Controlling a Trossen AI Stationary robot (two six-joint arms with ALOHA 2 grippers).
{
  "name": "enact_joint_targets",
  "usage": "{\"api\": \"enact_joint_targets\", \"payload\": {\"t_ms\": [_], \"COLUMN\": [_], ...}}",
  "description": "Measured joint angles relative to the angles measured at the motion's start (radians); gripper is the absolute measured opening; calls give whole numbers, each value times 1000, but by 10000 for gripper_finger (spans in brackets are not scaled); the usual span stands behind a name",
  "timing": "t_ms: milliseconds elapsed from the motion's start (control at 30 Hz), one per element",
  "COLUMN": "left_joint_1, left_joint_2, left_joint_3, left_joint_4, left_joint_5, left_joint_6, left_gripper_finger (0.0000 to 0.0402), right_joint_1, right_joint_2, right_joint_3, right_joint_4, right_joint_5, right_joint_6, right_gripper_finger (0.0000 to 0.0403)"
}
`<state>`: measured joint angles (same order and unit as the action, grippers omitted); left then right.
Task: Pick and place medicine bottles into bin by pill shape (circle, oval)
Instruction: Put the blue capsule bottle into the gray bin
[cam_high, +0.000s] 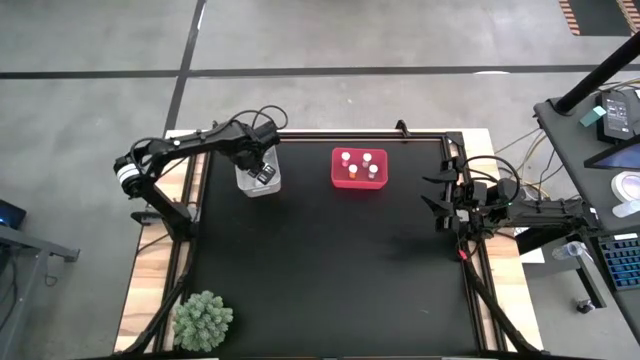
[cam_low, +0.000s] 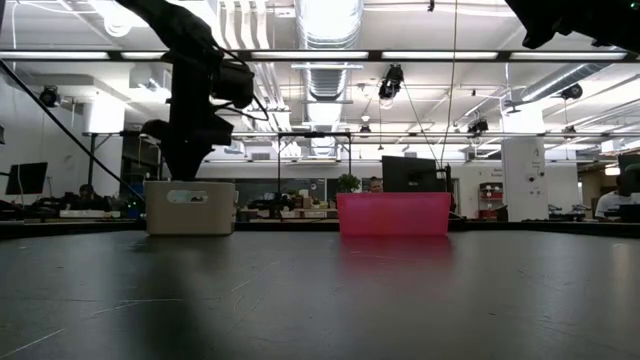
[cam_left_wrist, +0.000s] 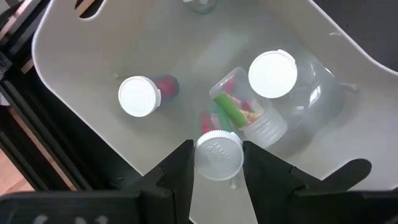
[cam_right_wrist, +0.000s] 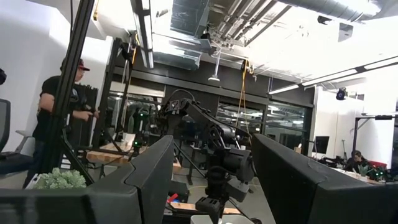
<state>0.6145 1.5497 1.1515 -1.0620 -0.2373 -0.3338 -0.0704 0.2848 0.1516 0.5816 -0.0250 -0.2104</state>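
Nearest the left wrist camera, a white-capped bottle (cam_left_wrist: 219, 155) sits pinched between the fingers of the left gripper (cam_left_wrist: 217, 167), upright, cap toward the lens. It hangs directly above the clear bin (cam_high: 258, 178) at the far left of the table, so the coming move looks like a simple release straight down. That bin already holds about three bottles, one lying on its side with coloured pills showing. The red bin (cam_high: 359, 169), just to the right, holds four. The right gripper (cam_high: 438, 190) waits wide and empty at the table's right edge.
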Motion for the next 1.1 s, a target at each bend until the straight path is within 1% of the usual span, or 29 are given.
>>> {"api": "enact_joint_targets", "payload": {"t_ms": [267,633,1100], "left_joint_1": [3,3,3], "left_joint_2": [0,0,0], "left_joint_3": [-5,-78,-79], "left_joint_4": [4,46,86], "left_joint_5": [23,24,24], "left_joint_6": [-1,-3,0], "left_gripper_finger": [109,109,109], "right_joint_1": [0,0,0], "right_joint_2": [0,0,0], "right_joint_3": [0,0,0], "right_joint_4": [0,0,0], "right_joint_5": [0,0,0], "right_joint_6": [0,0,-1], "right_gripper_finger": [210,210,210]}}
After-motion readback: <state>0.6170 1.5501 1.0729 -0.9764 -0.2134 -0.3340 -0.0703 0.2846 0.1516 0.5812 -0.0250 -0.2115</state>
